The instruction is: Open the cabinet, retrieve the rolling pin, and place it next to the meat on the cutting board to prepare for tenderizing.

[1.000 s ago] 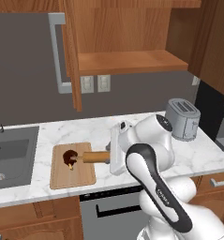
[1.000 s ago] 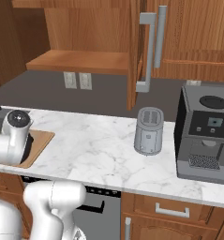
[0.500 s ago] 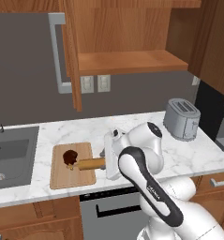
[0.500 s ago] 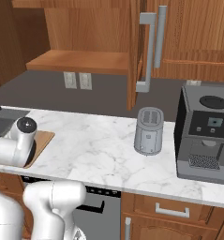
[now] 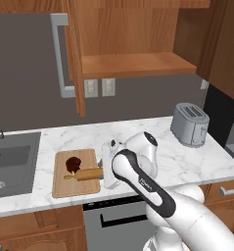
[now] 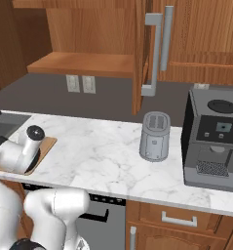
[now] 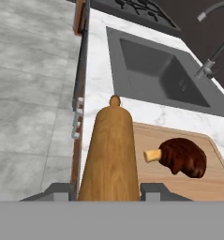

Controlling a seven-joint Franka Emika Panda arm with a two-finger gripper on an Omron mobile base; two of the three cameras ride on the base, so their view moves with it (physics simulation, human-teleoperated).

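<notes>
Am holding rolling pin [image 7: 108, 154] in gripper [image 7: 106, 190], jaws clamped on barrel, low over cutting board [image 5: 64, 188], just beside meat [image 5: 73, 163]. Pin judging rigid, light, round, roll-prone; gripping mid-barrel, not thin handles.

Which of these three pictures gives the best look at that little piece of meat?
The hand view: the meat appears large and close on the cutting board, its pale bone pointing toward the rolling pin. The left base view shows it as a small dark lump beside the pin. In the right base view the arm covers that spot.
</notes>
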